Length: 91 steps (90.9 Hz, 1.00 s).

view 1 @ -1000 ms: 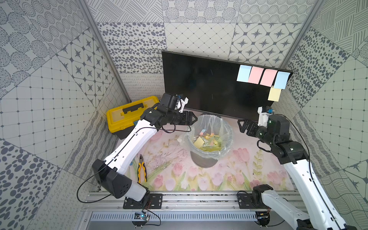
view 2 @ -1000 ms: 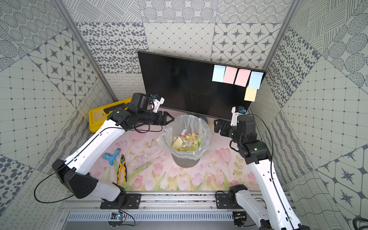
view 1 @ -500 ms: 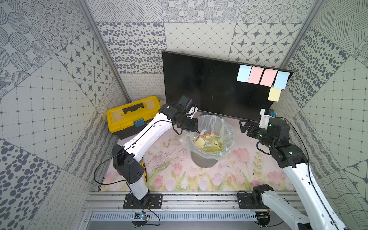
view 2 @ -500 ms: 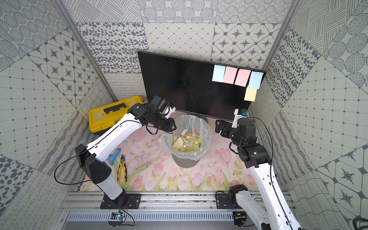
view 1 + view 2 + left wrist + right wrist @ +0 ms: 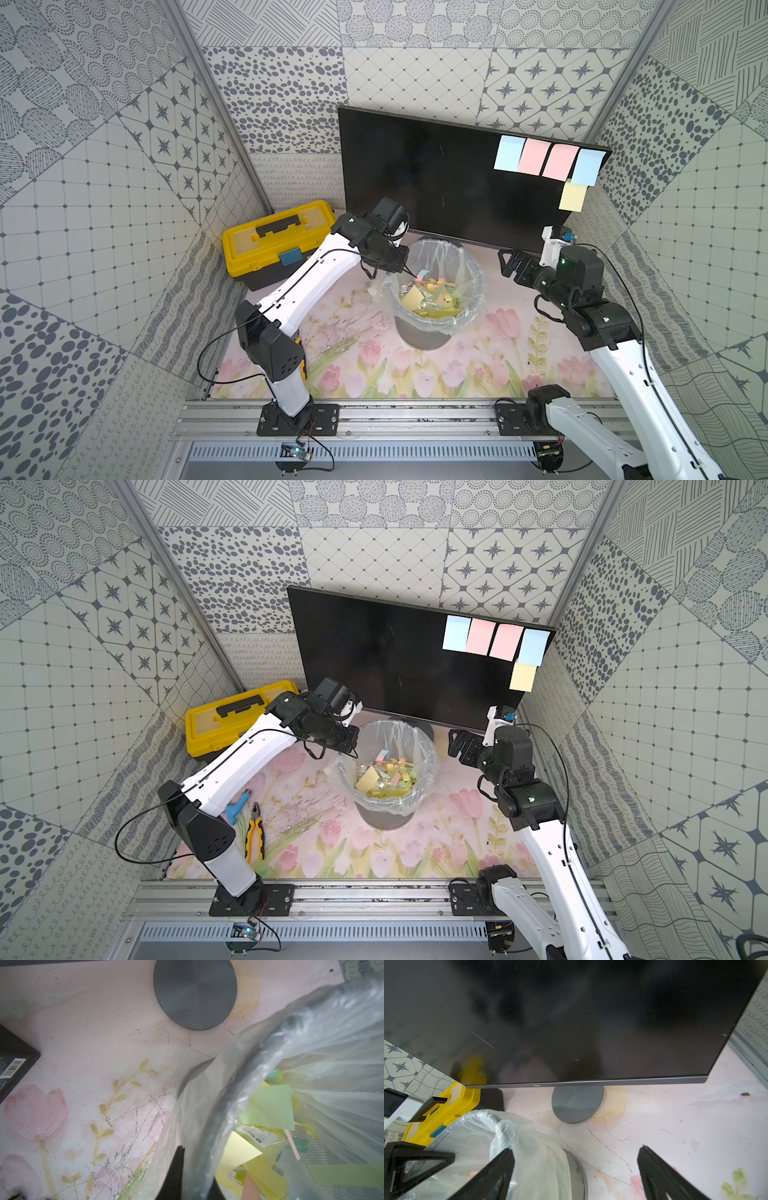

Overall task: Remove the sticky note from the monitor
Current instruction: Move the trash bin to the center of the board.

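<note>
The black monitor (image 5: 415, 174) (image 5: 374, 654) (image 5: 571, 1022) stands at the back on its round base (image 5: 195, 995). At its upper right corner stick two blue sticky notes (image 5: 509, 153) (image 5: 533, 646), two pink ones (image 5: 533, 156) and a yellow one (image 5: 572, 196) below them. My left gripper (image 5: 401, 266) (image 5: 351, 744) (image 5: 180, 1148) grips the left rim of the lined bin (image 5: 419, 336). A small pink-and-blue slip (image 5: 422, 273) shows just inside the bin. My right gripper (image 5: 509, 262) (image 5: 576, 1149) stands open and empty, right of the bin, below the screen.
The bin (image 5: 382, 818) holds several discarded notes. A yellow toolbox (image 5: 278, 237) (image 5: 224, 725) sits at the back left. Yellow-handled pliers (image 5: 254, 833) and a blue tool (image 5: 237, 808) lie on the flowered mat by the left arm. The toolbox's dark lower part lies left of the monitor base.
My left arm came down to the bin's rim and its jaws closed. The right arm barely shifted and stayed open.
</note>
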Each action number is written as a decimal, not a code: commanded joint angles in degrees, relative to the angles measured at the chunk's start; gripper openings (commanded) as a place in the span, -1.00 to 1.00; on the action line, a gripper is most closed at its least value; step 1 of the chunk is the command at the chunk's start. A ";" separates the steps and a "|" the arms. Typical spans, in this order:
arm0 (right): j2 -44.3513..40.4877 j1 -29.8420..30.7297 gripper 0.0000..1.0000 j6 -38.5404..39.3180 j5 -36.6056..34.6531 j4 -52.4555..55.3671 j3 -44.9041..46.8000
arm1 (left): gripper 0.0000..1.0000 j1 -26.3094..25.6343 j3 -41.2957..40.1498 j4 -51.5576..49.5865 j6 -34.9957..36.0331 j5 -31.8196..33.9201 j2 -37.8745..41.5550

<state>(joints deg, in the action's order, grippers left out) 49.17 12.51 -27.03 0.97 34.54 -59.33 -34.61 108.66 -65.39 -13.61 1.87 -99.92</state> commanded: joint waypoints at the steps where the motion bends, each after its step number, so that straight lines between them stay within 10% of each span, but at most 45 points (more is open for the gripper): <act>1: 0.56 0.70 0.94 0.72 0.25 -2.98 -0.41 | -0.80 2.37 2.41 -2.21 2.13 4.68 -0.12; 45: -1.14 1.57 0.94 -4.38 0.88 -6.76 -0.45 | -0.72 12.81 2.88 4.82 2.05 -3.12 -4.59; 91: -0.22 0.29 0.94 -9.38 3.03 -6.97 -7.62 | 0.69 15.34 2.43 4.08 1.90 -3.43 0.33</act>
<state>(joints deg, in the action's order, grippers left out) 48.34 13.67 -35.29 2.76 30.41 -63.64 -20.80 110.89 -63.22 -11.88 -1.58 -102.65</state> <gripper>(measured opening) 0.971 0.748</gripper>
